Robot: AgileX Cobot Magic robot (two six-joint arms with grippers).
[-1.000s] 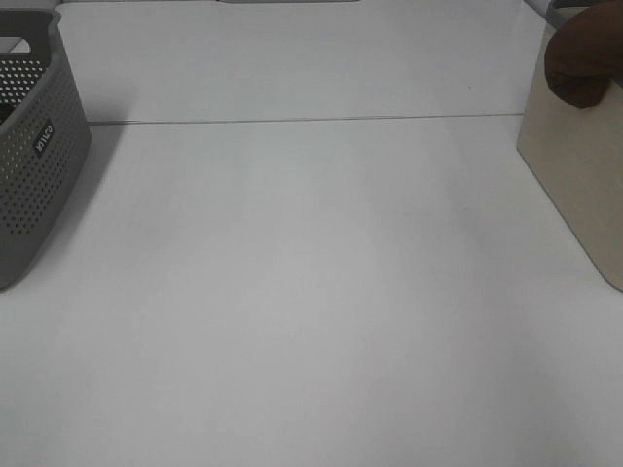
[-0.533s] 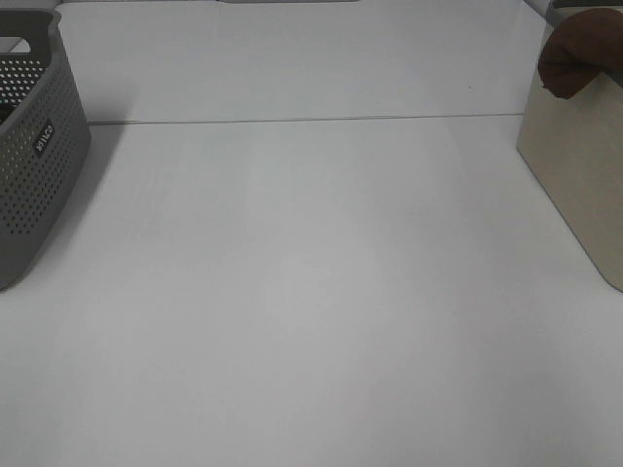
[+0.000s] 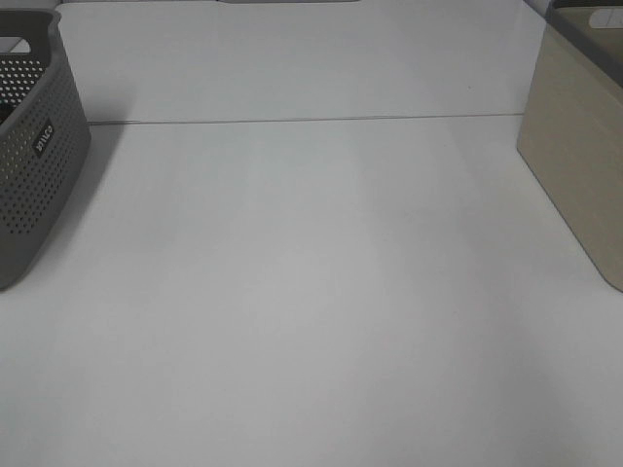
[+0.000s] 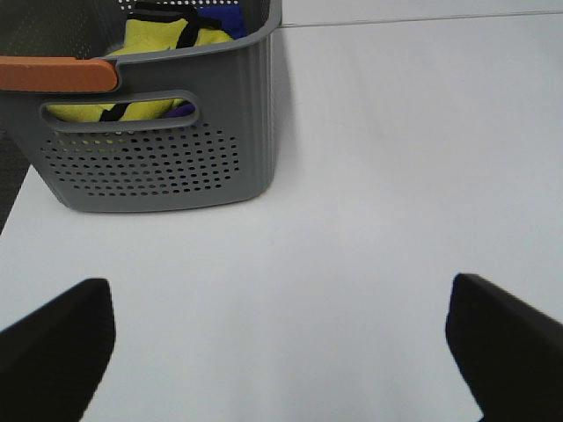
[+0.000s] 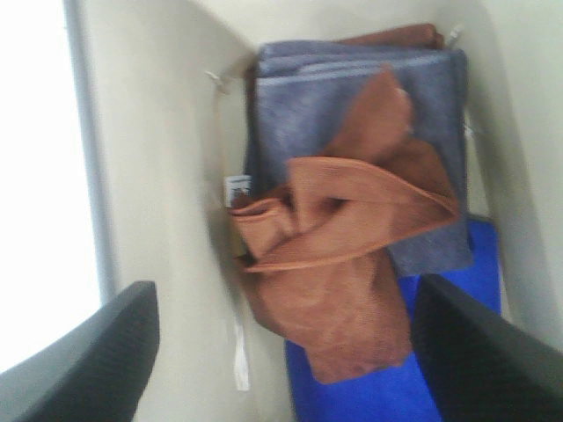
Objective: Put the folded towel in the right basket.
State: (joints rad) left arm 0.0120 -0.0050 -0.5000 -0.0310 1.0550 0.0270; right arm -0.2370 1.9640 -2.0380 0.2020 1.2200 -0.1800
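The right gripper has its two dark fingers spread wide apart, gripping nothing, and hangs over the open beige basket. Inside that basket lies the rust-brown towel, loosely bunched rather than flat. It rests on a folded grey-blue towel and partly on a bright blue cloth, and one edge lies against the basket's inner wall.

The left gripper is likewise spread wide, high over the white table. Near it stands a grey perforated basket holding a yellow cloth and a dark blue item, with an orange-brown strip on its rim.

In the exterior high view the grey perforated basket sits at the left edge of the frame and the beige basket at the upper right, well apart.
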